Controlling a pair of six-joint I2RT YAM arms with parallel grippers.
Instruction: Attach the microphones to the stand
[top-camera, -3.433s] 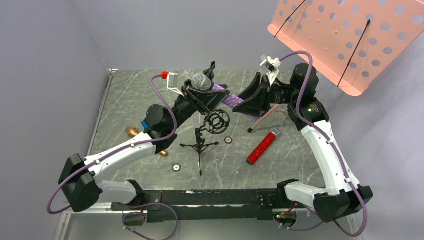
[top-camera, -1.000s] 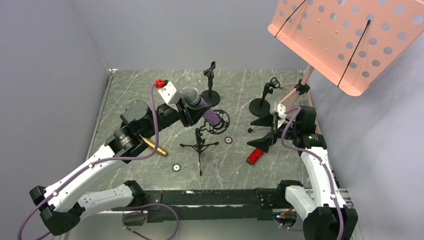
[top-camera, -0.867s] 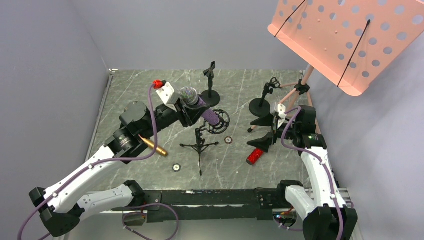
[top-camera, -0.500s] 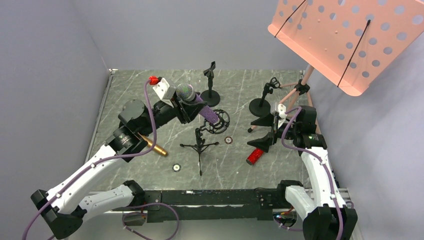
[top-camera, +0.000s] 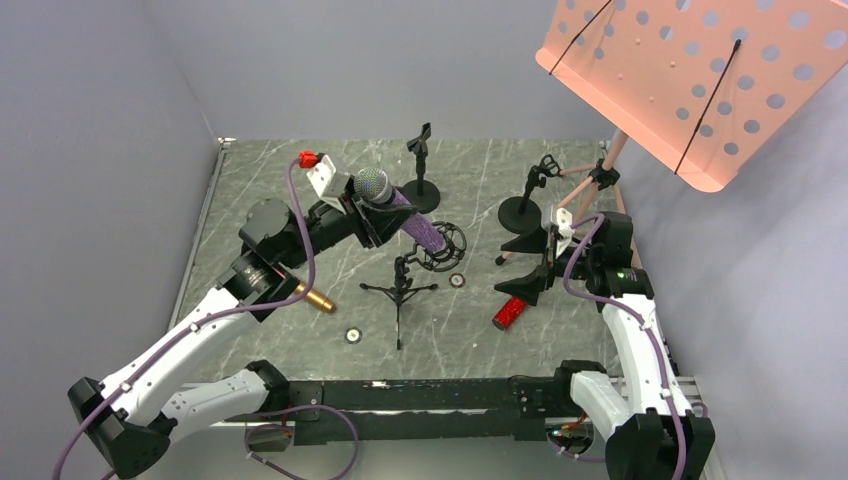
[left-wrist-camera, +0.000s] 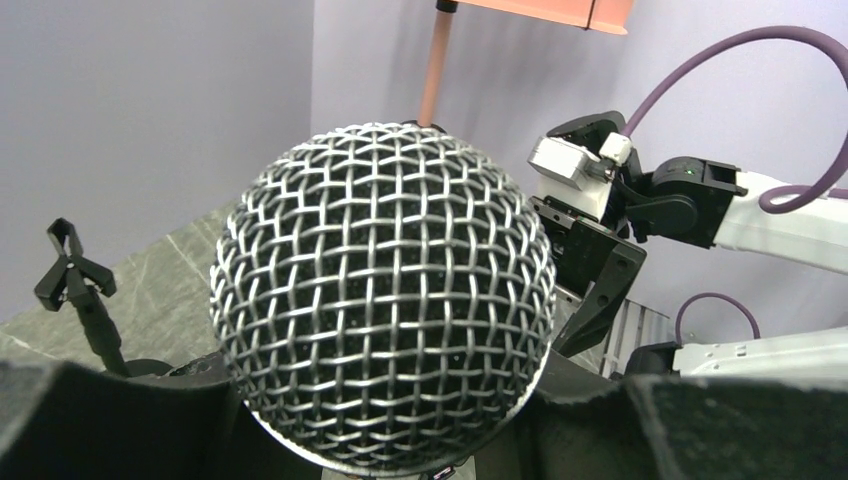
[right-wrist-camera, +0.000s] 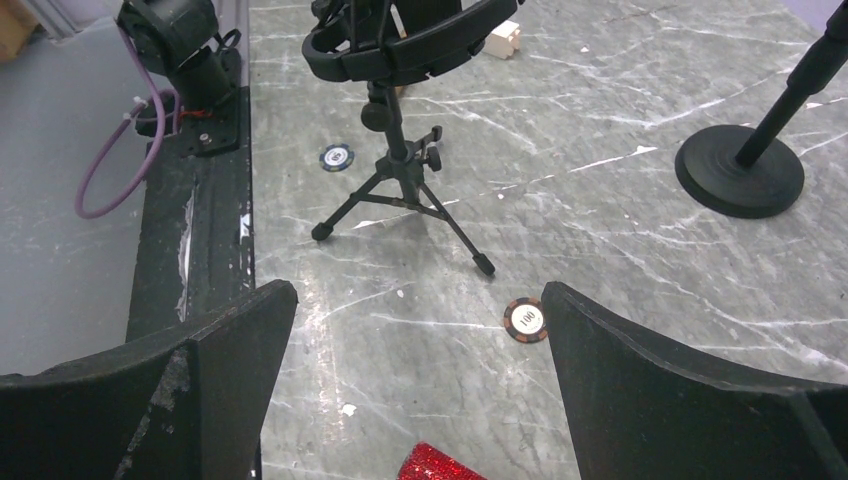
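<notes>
From above, we see the left gripper (top-camera: 367, 212) clamped on the purple microphone (top-camera: 414, 227), its tail at the tripod stand's (top-camera: 400, 288) ring. Left wrist: its mesh head (left-wrist-camera: 383, 300) fills our view. Right wrist: the right gripper (right-wrist-camera: 417, 300) gapes above the red microphone (right-wrist-camera: 438, 464).

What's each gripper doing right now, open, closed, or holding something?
Left gripper: closed on the purple microphone.
Right gripper: open, holding nothing.

White arm links (top-camera: 185, 340), black joints (top-camera: 265, 222), purple cables (left-wrist-camera: 770, 37), green LED (left-wrist-camera: 692, 172), black jaws.
</notes>
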